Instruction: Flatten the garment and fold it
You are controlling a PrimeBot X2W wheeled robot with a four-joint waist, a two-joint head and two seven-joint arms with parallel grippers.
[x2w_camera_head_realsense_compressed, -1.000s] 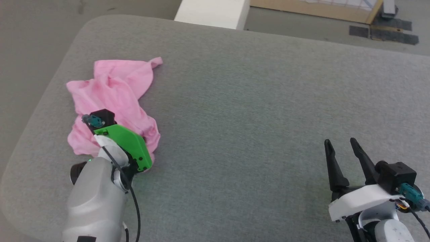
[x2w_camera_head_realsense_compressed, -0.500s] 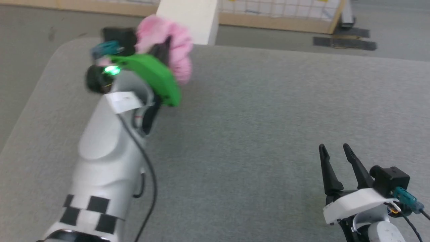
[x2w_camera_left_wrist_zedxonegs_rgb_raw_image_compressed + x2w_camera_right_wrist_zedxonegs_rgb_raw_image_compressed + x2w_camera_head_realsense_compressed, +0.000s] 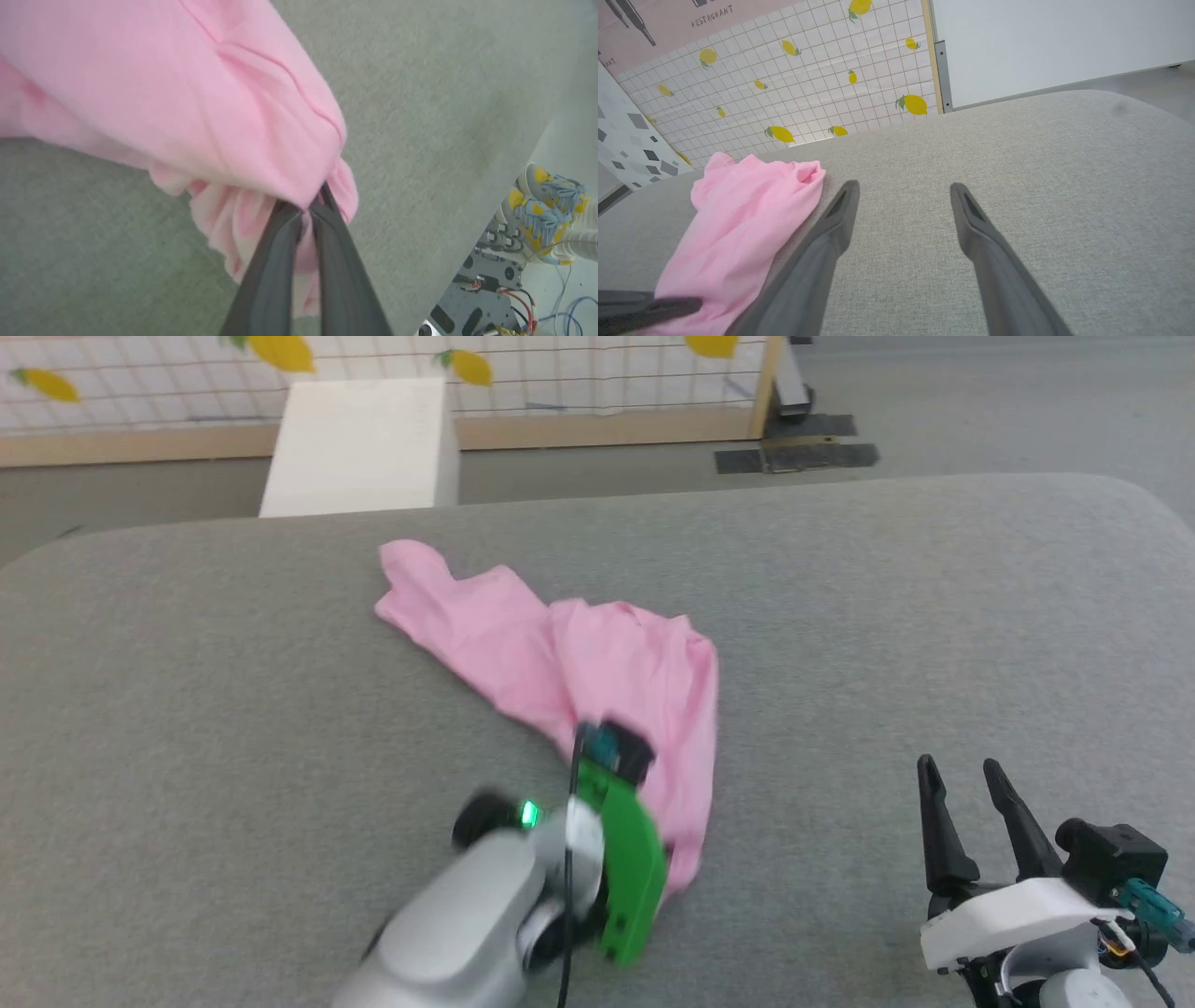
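Pink garment (image 3: pixel 579 663) lies crumpled on the grey surface (image 3: pixel 887 616) beyond the left gripper (image 3: pixel 306 212), whose fingers pinch its gathered edge, seemingly to pull it flat; the right gripper (image 3: pixel 959 775) stands spread, empty.

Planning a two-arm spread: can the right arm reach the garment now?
Probably yes. The right gripper is open, with bare grey surface between it and the garment; the left gripper pinches a fold off that path.

Light pink on the garment (image 3: pixel 579 653); flecked grey on the tabletop (image 3: pixel 887 616); yellow lemons over white grid on the wall (image 3: pixel 808 70); black and white on the right end effector (image 3: pixel 959 765).
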